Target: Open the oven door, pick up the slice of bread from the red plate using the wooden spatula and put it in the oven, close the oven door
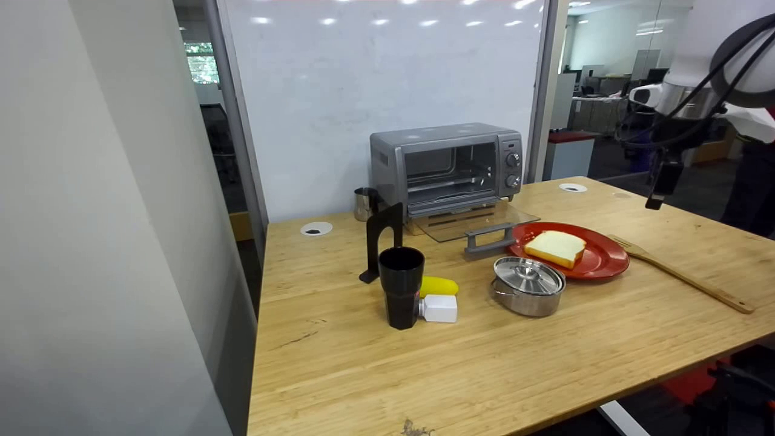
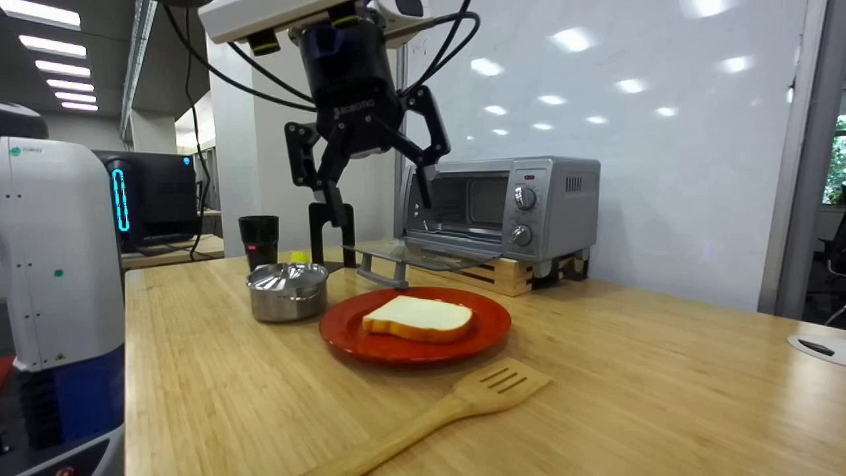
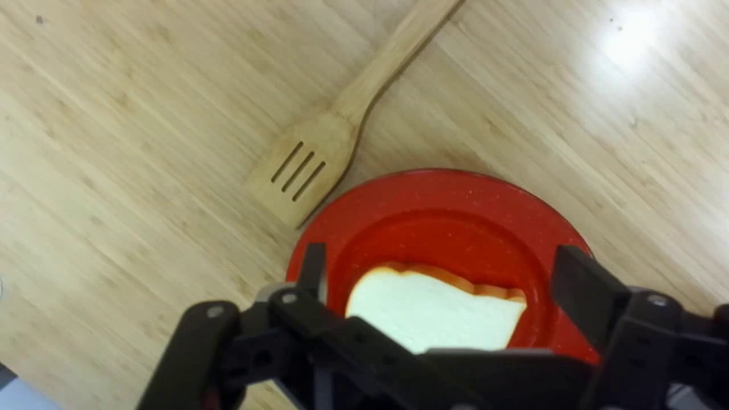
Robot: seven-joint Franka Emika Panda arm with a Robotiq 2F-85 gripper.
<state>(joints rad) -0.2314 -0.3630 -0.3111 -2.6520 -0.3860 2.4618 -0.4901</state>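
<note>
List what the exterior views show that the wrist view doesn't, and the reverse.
Only the exterior views: the lowered oven door, the black cup, the black stand.
Only the wrist view: no extra object that I can make out, just a closer look down past the open gripper.
Both: that gripper, the red plate, the slice of bread, the wooden spatula.

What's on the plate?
One slice of bread, lying flat on the plate. It covers part of the plate's middle, so whatever is beneath can't be seen.

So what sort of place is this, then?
Probably an office or lab rather than a home kitchen: a row of ceiling lights, a glossy white board behind the oven, and desks in the background.
</note>
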